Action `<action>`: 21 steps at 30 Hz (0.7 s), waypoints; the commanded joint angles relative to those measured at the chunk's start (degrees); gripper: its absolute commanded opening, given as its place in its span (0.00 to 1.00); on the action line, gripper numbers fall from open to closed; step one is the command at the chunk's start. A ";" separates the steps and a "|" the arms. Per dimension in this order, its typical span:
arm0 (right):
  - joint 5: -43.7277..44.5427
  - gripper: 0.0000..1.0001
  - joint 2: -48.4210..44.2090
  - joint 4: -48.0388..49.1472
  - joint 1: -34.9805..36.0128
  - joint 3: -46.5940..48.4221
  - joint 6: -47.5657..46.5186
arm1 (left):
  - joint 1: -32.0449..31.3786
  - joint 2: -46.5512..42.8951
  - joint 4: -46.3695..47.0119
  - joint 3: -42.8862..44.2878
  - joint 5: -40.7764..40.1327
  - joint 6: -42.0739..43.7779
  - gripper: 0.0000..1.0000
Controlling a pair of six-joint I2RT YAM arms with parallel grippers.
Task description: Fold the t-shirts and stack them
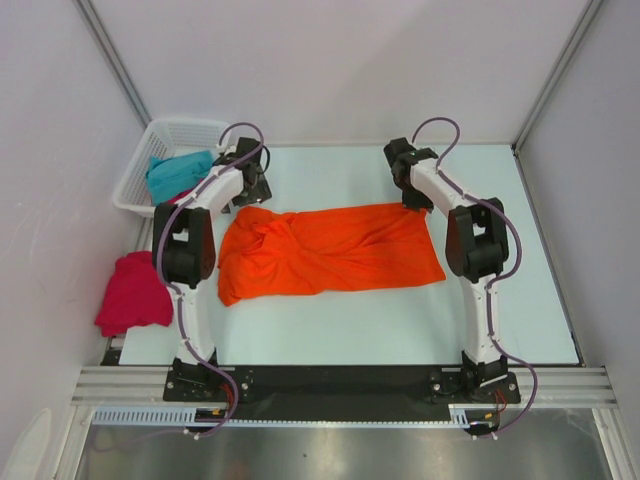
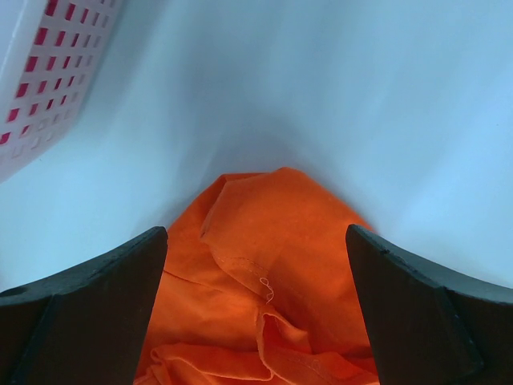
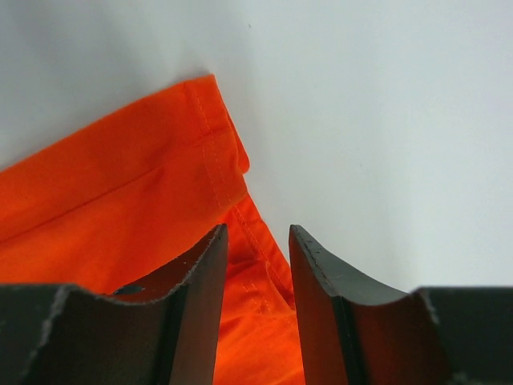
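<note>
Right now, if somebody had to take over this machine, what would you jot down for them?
Left gripper open, over the far left corner of the orange shirt.
Right gripper narrowly open, astride its far right hem.
Orange shirt lies spread and rumpled on the table.
Teal shirt in the basket, pink cloth beneath it; a pink shirt heaped at the table's left edge.
Done: nothing stacked, no neat fold.
Left: fold and stack all.

Overhead, wrist close-ups; common orange t-shirt (image 1: 330, 250)
</note>
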 commanded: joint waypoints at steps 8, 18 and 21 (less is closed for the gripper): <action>0.38 0.43 3.58 -2.11 -0.26 4.11 -0.19 | 1.16 -2.23 3.06 -3.44 1.60 -0.72 0.98; 1.88 0.43 3.67 -1.49 -1.05 2.79 -0.81 | 1.16 -0.30 5.79 -5.64 3.71 -1.69 0.97; 1.70 0.43 4.02 -1.14 -1.40 3.40 -1.16 | 1.25 0.06 6.41 -5.56 4.15 -1.51 0.95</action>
